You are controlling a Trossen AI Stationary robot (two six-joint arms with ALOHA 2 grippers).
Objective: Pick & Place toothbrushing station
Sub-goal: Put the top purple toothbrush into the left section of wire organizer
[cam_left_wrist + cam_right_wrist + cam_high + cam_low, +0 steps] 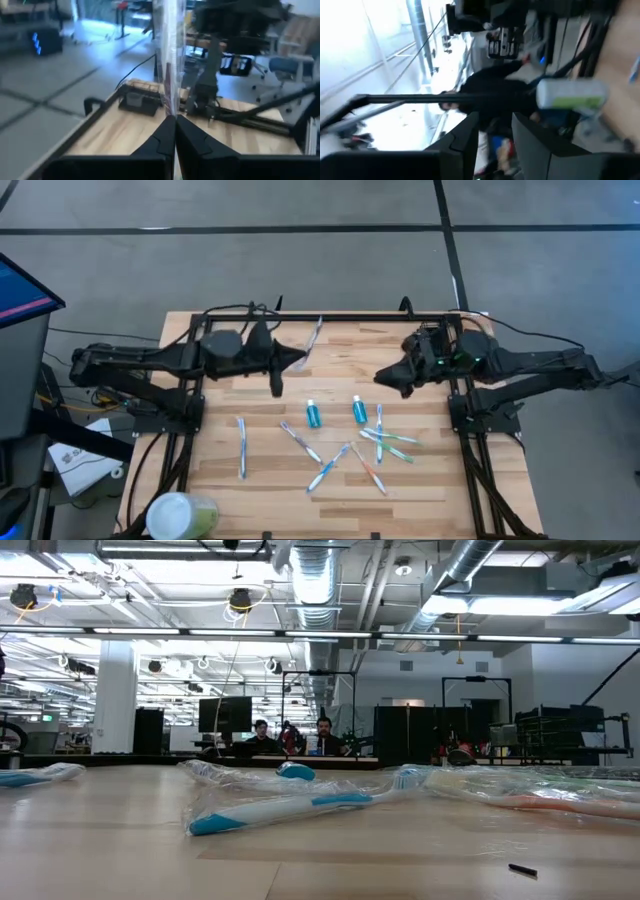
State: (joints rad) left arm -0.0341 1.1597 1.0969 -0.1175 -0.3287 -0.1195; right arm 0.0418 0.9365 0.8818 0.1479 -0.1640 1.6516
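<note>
1. Up at the far left of the table (420, 480), the left gripper (175, 117) is clamped on a clear-wrapped toothbrush (170, 60), held upright.
2. Right gripper (495, 120) hovers far right, fingers apart, holding nothing.
3. Loose toothbrushes (330, 465) and two blue tubes (313, 415) lie mid-table.
4. White-lidded tub (180, 515) stands at the near left corner.
5. Where the toothbrushing station stands, I cannot tell.
</note>
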